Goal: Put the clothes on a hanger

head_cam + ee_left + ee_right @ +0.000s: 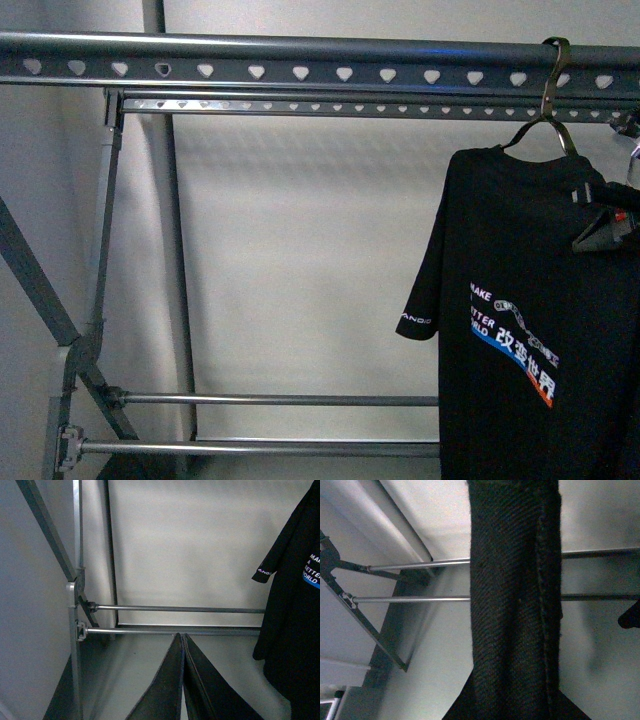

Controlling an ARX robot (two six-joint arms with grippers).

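Observation:
The black T-shirt (520, 330), with white lettering and an orange-and-blue print, hangs from a bronze-coloured coat hanger hooked over the top rail of the hanger, a grey metal rack (300, 72) with heart-shaped holes. My right gripper (600, 230) is shut on the shirt's shoulder at the right edge. In the right wrist view black fabric (515, 605) runs out from my right gripper (512, 702) and covers its fingers. My left gripper (183, 642) is shut and empty, low, left of the shirt (295, 630).
The rack's crossed legs (40, 290) stand at the left. Two lower horizontal bars (270, 400) run across behind the shirt and also show in the left wrist view (175, 609). A plain light wall is behind.

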